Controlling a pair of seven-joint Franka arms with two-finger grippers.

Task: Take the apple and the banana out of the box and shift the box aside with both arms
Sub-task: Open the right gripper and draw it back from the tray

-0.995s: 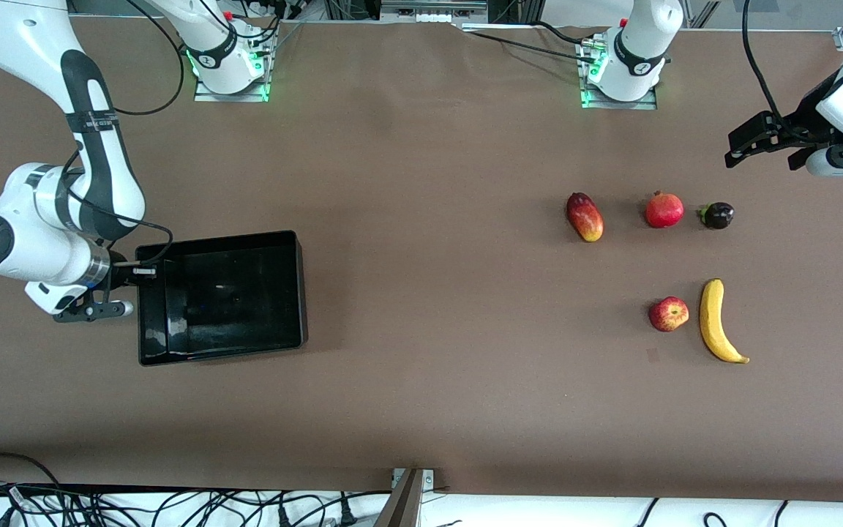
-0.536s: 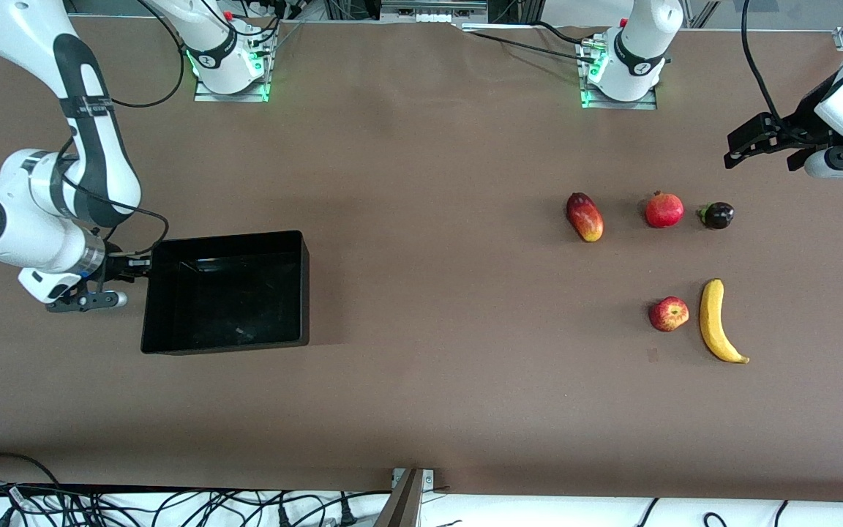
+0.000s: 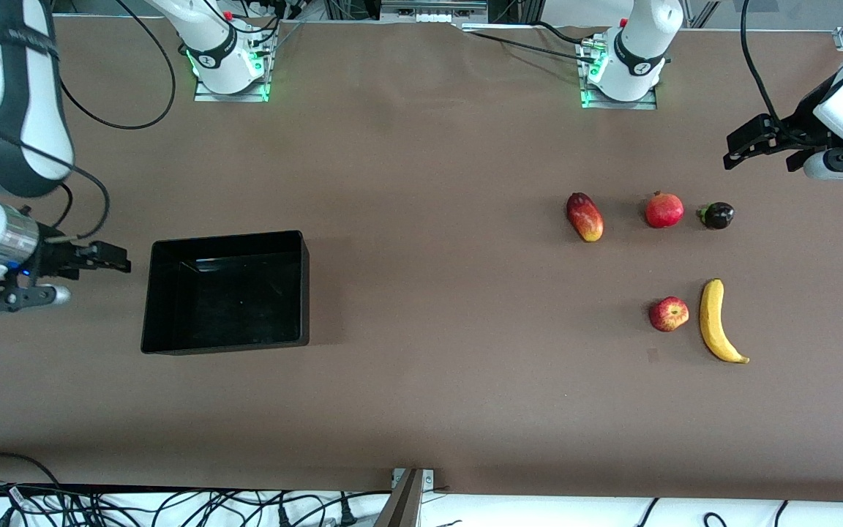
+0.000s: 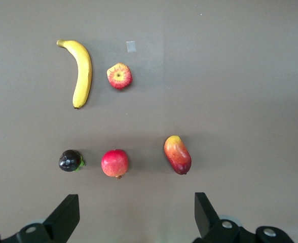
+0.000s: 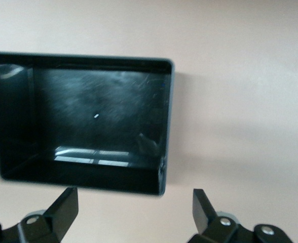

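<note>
The black tray [image 3: 158,293] lies flat on the table toward the right arm's end; it shows in the upper left of the right wrist view [image 5: 166,116] and is empty. My right gripper [image 3: 118,258] is open and empty, well above the table beyond the tray's short wall and apart from it [image 5: 134,215]. The apple [image 3: 669,314] and the banana [image 3: 716,322] lie side by side toward the left arm's end, and both show in the left wrist view, apple [image 4: 119,76] and banana [image 4: 81,73]. My left gripper [image 3: 736,150] hangs open and empty [image 4: 136,217] over bare table near the fruits.
A mango [image 3: 585,217], a pomegranate [image 3: 664,210] and a small dark fruit [image 3: 717,215] lie in a row farther from the front camera than the apple and banana. A small grey mark [image 3: 652,355] is on the table near the apple.
My right gripper has let go of the tray's wall and drawn back toward the right arm's end. The tilted tray has settled flat. The left arm has not moved.
</note>
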